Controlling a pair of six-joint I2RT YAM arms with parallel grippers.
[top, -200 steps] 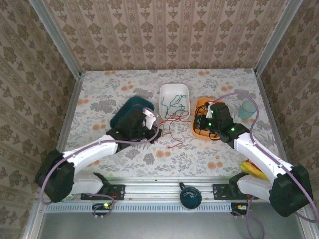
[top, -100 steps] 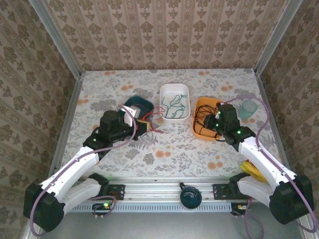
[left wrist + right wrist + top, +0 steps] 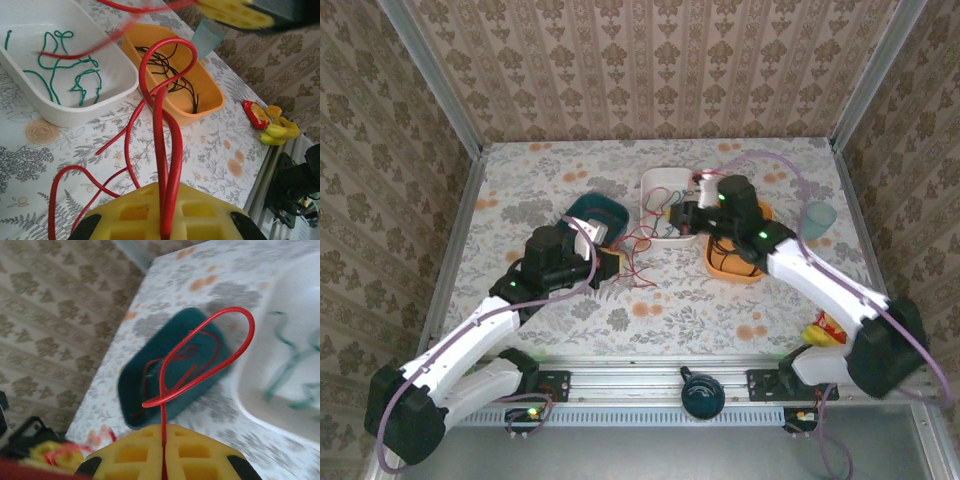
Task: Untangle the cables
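Red cables hang strung between my two grippers over the table. My left gripper is shut on a doubled red strand that loops up from its yellow pads. Close to the white tray's front edge, my right gripper is shut on a thin red cable loop; its point in its own view is. Green cables lie in the white tray. Black cables lie in the orange tray. More red cable lies in the teal tray.
A pale green cup stands at the right, beyond the orange tray. A yellow and red packet lies near the right arm's base. The teal tray sits behind my left gripper. Walls close in the table on three sides.
My right gripper has swung left from the orange tray to the white tray's front, carrying red cable. My left gripper has shifted slightly left and up, still shut on its strand.
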